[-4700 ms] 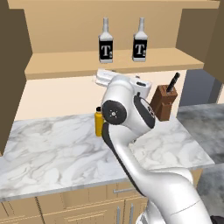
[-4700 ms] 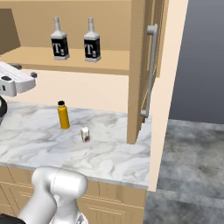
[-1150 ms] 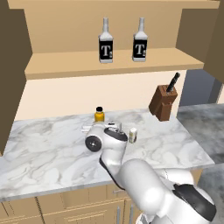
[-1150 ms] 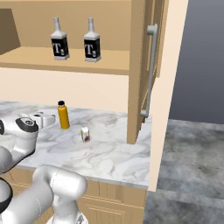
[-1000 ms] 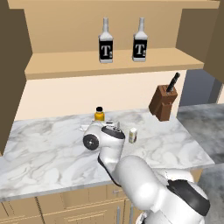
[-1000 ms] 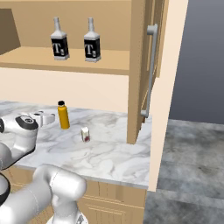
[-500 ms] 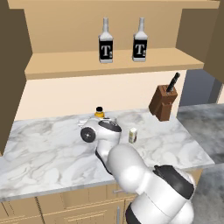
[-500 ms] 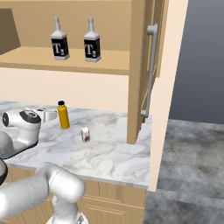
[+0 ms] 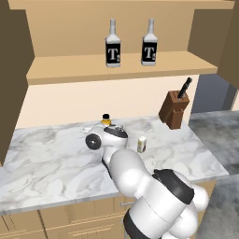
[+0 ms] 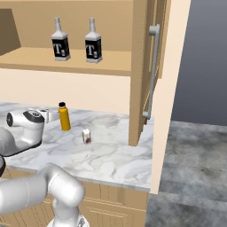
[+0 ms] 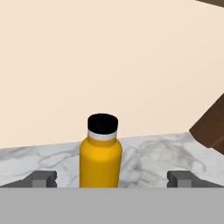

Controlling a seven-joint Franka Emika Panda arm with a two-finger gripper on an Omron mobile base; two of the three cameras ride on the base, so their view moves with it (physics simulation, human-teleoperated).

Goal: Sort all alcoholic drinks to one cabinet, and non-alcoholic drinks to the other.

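From the hand view I have the gripper [image 11: 111, 178] spread as wide as it goes, its two fingertips [image 11: 43, 179] standing well apart and holding nothing. The orange bottle [image 11: 100, 153] with the black cap stands upright on the marble worktop [image 11: 148, 157], ahead of the gripper and a little toward the left fingertip, not touching either one. In the right base view I see the same orange bottle [image 10: 64, 116] near the back wall, with the hand low over the worktop [image 10: 111, 155] just beside it. A small white can [image 10: 86, 136] stands near the bottle, toward the front. Both T-label bottles [image 9: 112, 44] [image 9: 149, 43] stand upright, apart from each other, on the long shelf of the wide cabinet [image 9: 121, 67]. The wide cabinet's open door with the grey bar handle [image 10: 152, 71] hangs at the right. A brown knife block [image 9: 174, 108] sits on the worktop's right end.
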